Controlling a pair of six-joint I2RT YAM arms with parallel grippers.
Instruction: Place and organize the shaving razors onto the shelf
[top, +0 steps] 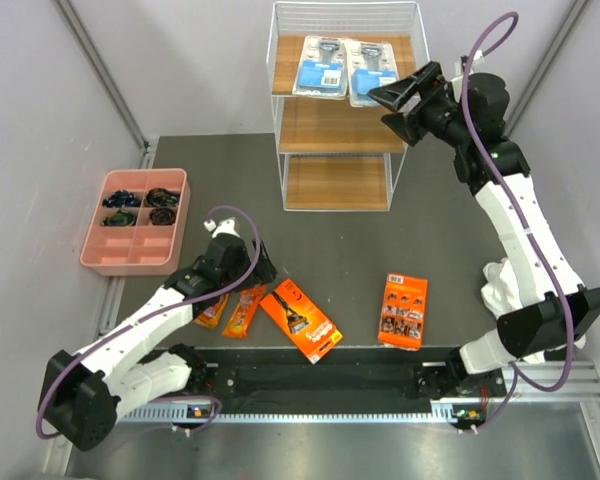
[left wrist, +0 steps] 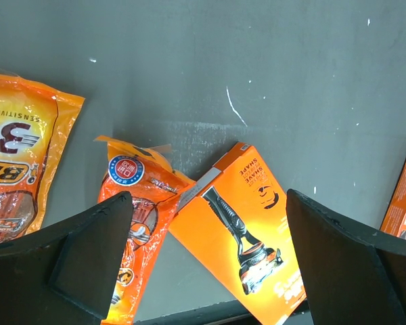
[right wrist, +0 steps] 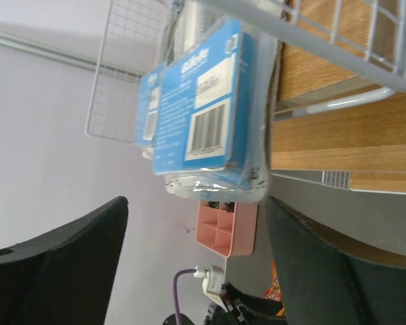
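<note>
We see our left gripper (left wrist: 208, 203), jaws wide open, above two orange pouches (top: 244, 310), a long box (top: 302, 320) and an orange card (top: 403, 311) along the worktop's (top: 330, 240) near edge, four yet unplaced; two blister cards (top: 319, 68) lie on the shelf's (top: 335, 125) top board, right gripper (top: 405, 95) open, empty beside them

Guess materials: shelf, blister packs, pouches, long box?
Shelf: white coated wire, likely metal; matte boards with wood grain, maybe laminate. Blister packs: clear glossy plastic over blue card, glare shows. Pouches: crinkled shiny film. Long box: printed cardboard, flat faces, crisp edges.
</note>
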